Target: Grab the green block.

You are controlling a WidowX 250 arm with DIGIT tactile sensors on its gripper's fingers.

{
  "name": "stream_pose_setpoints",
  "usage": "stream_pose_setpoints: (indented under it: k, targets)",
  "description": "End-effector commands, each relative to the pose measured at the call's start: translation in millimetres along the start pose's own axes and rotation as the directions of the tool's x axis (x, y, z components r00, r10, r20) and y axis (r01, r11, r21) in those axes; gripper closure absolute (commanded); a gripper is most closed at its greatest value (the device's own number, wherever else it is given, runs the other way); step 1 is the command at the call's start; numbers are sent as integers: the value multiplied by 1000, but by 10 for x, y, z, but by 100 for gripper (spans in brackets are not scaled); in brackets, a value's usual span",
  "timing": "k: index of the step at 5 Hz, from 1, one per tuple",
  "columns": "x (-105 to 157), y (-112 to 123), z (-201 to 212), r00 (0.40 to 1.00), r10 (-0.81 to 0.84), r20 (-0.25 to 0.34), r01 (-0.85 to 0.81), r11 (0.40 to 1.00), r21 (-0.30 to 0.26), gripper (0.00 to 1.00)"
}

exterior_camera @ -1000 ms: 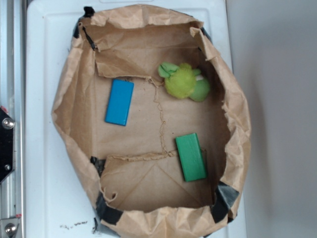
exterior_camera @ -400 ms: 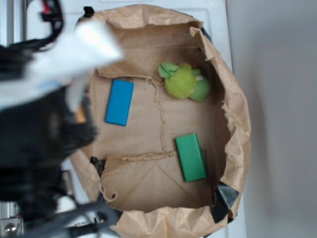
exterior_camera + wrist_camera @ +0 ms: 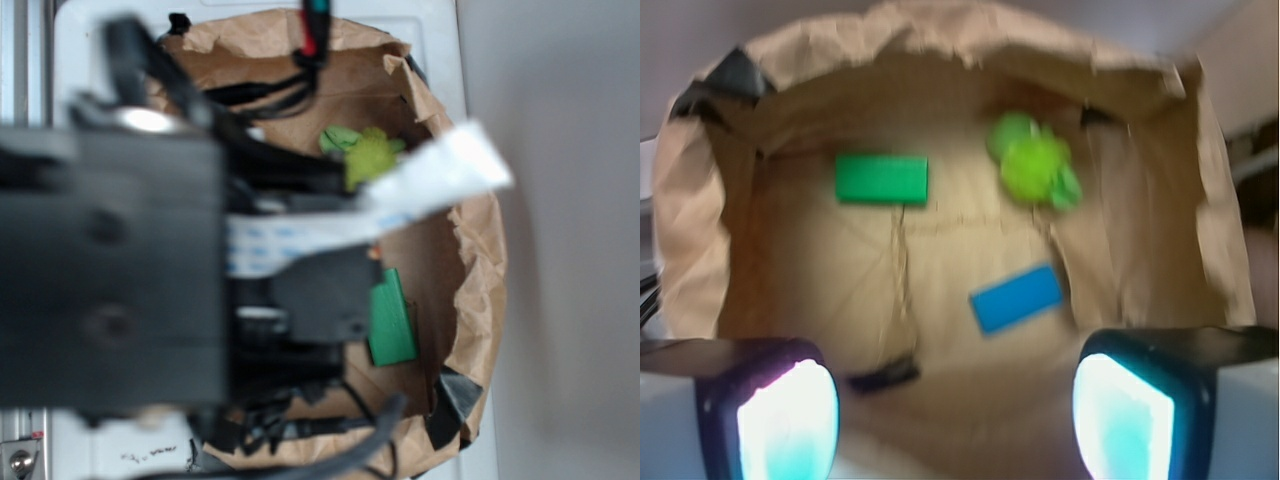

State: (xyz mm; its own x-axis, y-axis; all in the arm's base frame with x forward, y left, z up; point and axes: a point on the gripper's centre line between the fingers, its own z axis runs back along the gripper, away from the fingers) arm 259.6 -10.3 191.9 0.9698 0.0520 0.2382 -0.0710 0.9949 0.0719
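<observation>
The green block (image 3: pixel 881 179) lies flat on the brown paper floor, at the upper left in the wrist view. In the exterior view only its right part (image 3: pixel 393 322) shows past the arm. My gripper (image 3: pixel 955 420) is open, high above the paper with nothing between its glowing pads (image 3: pixel 788 425), well short of the green block. In the exterior view the blurred black arm (image 3: pixel 130 270) fills the left half and hides the fingertips.
A blue block (image 3: pixel 1016 297) lies just ahead of the gripper. A fuzzy yellow-green plush toy (image 3: pixel 1035 165) sits at the far right of the floor (image 3: pixel 372 152). Crumpled paper walls (image 3: pixel 685 230) with black tape corners (image 3: pixel 452 395) ring everything.
The arm has swept in from the left and now covers the left half of the paper tray, hiding the blue block in the exterior view. The objects have not moved.
</observation>
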Motion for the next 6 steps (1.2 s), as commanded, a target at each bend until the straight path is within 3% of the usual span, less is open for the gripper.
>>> stream_pose_setpoints:
  k: [1, 3, 4, 6]
  targets:
    - [124, 207, -479, 998, -66, -2, 66, 996, 56, 0]
    - [190, 99, -823, 996, -82, 34, 80, 994, 74, 0]
    - [-86, -48, -930, 992, -129, 16, 125, 981, 147, 0]
    - [-86, -48, -930, 992, -129, 16, 125, 981, 147, 0]
